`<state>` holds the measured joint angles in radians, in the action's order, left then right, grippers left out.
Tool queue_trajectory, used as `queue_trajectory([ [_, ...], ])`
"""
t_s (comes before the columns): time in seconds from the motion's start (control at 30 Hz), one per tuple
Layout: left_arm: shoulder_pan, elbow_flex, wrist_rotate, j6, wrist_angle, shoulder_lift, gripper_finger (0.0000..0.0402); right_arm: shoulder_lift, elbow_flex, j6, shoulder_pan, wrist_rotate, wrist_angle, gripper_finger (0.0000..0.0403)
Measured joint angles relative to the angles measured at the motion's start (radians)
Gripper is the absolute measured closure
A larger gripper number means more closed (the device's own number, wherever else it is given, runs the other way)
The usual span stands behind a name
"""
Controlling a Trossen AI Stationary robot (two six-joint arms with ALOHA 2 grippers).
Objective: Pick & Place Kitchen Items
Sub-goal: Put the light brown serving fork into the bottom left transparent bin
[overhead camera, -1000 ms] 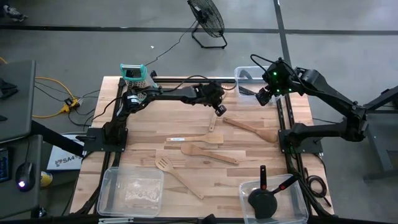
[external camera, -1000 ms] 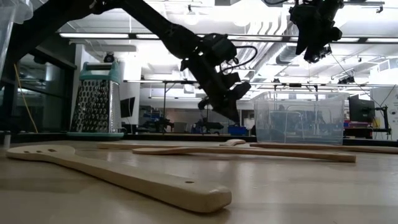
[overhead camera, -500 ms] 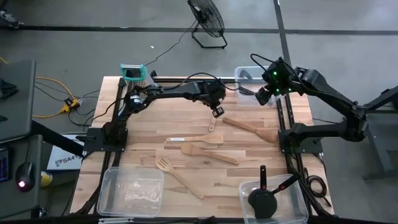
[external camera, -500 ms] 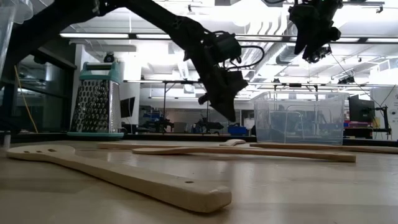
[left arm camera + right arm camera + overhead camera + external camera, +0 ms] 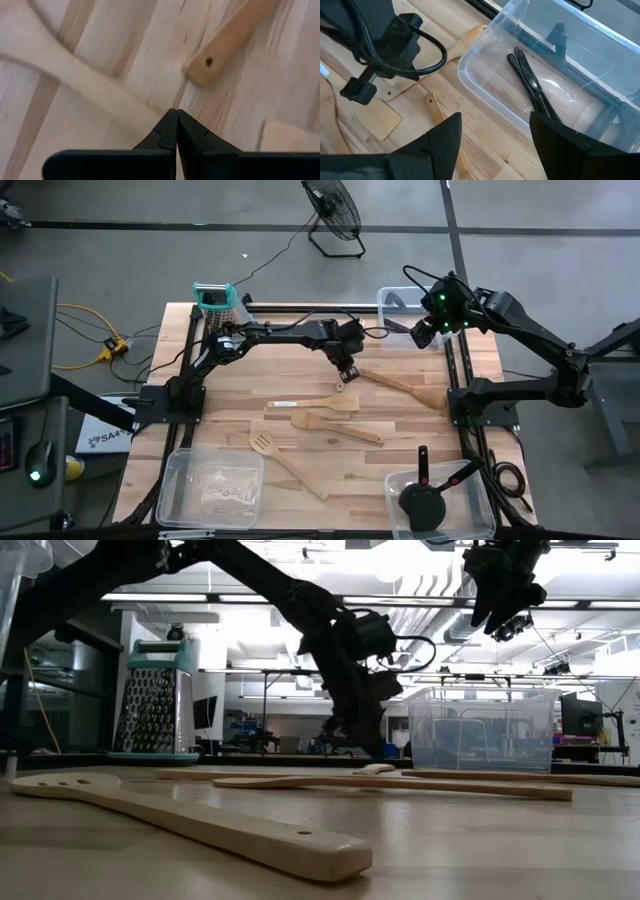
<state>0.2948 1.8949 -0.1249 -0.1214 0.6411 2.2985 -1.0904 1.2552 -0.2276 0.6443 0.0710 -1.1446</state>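
Right, my left gripper (image 5: 346, 373) was over the table's (image 5: 235, 395) middle, fingers pressed fully together. The left wrist view showed that best: closed tips (image 5: 176, 116) right above a pale wooden handle (image 5: 80, 75), with a second handle end with a hole (image 5: 209, 63) just beside. From overhead I could only place it at the small wooden spoon (image 5: 342, 383). The low view showed the tips down near the boards; contact I couldn't tell.

My right gripper (image 5: 421, 335) hung high over the far-right clear bin (image 5: 385, 298), jaws wide and empty. Its wrist view showed inside the bin: thin black-handled tools (image 5: 529, 82) lying on the floor.

Overhead, the remaining wooden pieces lay loose mid-table: angled spatula (image 5: 405, 387) to the right, flat spatula (image 5: 318, 403), long spoon (image 5: 338, 427), slotted turner (image 5: 287, 461) nearer. Black pans (image 5: 422, 500) sat in the near-right bin (image 5: 488, 515). Grater (image 5: 213, 298) stood at the far-left corner.
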Motion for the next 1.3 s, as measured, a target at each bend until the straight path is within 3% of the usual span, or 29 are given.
queue_trajectory([
  [0.23, -0.015, 0.004, 0.038, -0.047, 0.074, 0.033, 0.0401, 0.0, 0.0, 0.0, 0.0, 0.0, 0.0, 0.0177],
  [0.8, -0.041, 0.005, 0.076, -0.144, 0.45, 0.022, 0.0401, 0.0, 0.0, -0.003, 0.0, 0.0, 0.001, 0.0177],
  [1.1, -0.021, 0.159, 0.138, -0.194, 0.535, -0.005, 0.04, 0.0, 0.0, -0.001, 0.0, 0.0, 0.001, 0.0177],
  [1.2, 0.003, 0.207, 0.11, -0.2, 0.557, -0.003, 0.0378, 0.0, 0.0, 0.005, 0.0, 0.0, 0.001, 0.0177],
  [1.3, 0.017, 0.21, 0.112, -0.222, 0.553, -0.004, 0.0329, 0.0, 0.0, 0.012, 0.0, 0.0, 0.001, 0.0177],
])
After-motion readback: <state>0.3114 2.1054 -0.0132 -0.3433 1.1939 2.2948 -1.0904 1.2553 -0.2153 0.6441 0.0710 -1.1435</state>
